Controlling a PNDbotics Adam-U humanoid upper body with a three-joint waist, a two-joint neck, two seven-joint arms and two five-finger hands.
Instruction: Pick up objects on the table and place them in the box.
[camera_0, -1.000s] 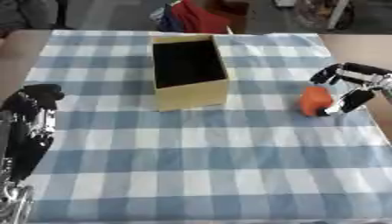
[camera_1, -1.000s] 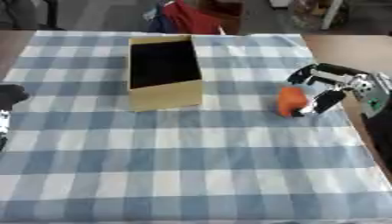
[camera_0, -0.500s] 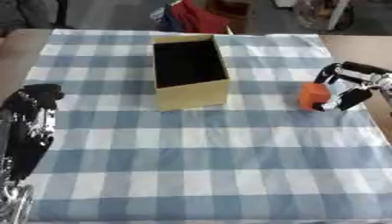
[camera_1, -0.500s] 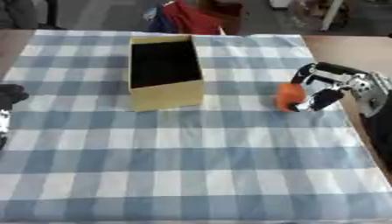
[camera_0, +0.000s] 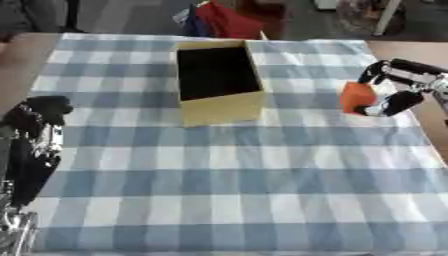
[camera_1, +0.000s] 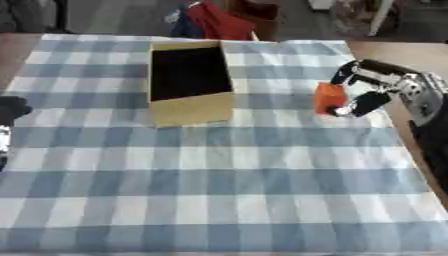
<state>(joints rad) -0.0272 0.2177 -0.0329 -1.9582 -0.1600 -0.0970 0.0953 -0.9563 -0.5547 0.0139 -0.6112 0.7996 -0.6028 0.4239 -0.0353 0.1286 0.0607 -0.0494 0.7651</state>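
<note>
An orange block (camera_0: 355, 97) is at the right side of the blue checked cloth, held between the curled fingers and thumb of my right hand (camera_0: 399, 86). The hand comes in from the right edge. An open yellow cardboard box (camera_0: 216, 80) stands upright at the middle back of the table, its dark inside showing nothing. The block is to the right of the box, well apart from it. My left hand (camera_0: 33, 134) rests at the left edge with its fingers curled, holding nothing.
The checked cloth (camera_0: 236, 175) covers the table; bare wood shows at the right edge (camera_1: 385, 52). Red and blue fabric (camera_0: 219, 20) lies beyond the far edge behind the box.
My right hand has carried the orange block slightly up and toward the far side. The left hand has stayed where it was.
</note>
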